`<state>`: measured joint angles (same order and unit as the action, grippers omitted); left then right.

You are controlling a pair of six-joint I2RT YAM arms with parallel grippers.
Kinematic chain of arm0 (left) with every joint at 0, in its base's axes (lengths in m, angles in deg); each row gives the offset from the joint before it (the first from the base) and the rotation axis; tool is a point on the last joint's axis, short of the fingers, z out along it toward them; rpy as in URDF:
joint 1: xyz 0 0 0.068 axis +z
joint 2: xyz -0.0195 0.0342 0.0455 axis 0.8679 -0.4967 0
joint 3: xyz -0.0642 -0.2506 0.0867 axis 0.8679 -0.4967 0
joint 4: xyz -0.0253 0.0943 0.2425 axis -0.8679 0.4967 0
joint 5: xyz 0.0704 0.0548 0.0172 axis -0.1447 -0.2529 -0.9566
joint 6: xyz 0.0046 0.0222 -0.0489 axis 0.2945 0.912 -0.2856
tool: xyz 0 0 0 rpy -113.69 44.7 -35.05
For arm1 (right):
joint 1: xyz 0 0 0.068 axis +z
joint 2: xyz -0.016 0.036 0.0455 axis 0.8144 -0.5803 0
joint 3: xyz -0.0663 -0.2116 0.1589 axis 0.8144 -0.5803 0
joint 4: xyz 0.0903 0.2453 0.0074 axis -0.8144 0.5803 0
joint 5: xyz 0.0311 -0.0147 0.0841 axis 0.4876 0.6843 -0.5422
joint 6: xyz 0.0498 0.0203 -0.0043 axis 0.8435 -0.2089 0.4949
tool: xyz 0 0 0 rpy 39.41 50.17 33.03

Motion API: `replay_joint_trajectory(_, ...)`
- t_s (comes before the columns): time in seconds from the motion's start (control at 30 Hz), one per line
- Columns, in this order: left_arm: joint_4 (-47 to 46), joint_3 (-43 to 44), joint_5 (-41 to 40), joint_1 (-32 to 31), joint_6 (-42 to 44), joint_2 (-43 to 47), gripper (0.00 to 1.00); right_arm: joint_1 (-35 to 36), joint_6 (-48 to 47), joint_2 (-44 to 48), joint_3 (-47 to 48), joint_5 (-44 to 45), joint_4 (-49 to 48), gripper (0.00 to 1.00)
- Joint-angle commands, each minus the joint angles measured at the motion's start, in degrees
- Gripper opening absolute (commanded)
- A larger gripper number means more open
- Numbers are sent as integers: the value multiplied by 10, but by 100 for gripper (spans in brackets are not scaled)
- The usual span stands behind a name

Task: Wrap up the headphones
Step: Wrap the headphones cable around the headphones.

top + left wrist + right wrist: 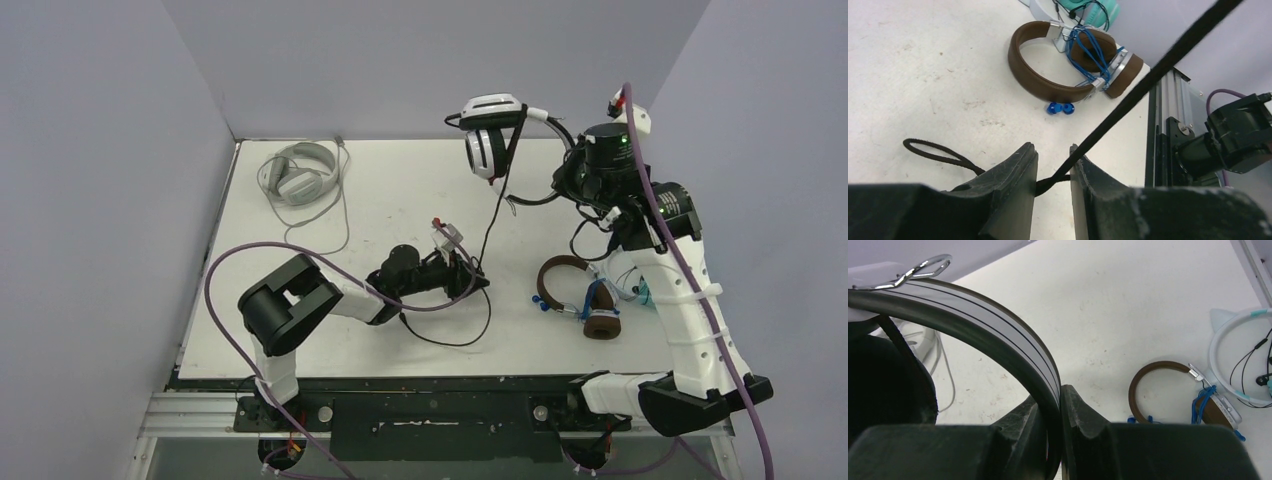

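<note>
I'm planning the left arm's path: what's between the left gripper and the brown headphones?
Left wrist view: mostly bare table, with two blue plugs just short of the brown headphones; a taut black cable rises from the left gripper alongside.

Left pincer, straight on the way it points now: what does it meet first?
Most likely the brown headphones lying on the table ahead of the left pincer. Depth is hard to judge, so it might pass just beside them.
</note>
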<state>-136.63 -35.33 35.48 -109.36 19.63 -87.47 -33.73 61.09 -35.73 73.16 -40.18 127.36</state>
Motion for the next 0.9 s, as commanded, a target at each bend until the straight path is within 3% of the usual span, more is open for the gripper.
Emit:
replay_joint_trajectory(0.0,-13,26,-35,0,17,-23,28,-3,13,-4,99,-24,-32,0)
replay_joint_trajectory(0.17,-1,22,-71,-5,19,-44,33,-5,8,-31,205,-24,-8,0)
replay_joint_trajectory(0.3,51,16,-144,0,31,-48,33,-4,11,-45,257,-25,-6,0)
replay_joint_trajectory(0.53,130,-7,-228,66,23,-10,33,-5,9,-71,329,-34,17,0)
replay_joint_trajectory(0.87,126,-26,-166,194,33,33,11,-5,-25,-33,255,-139,20,0)
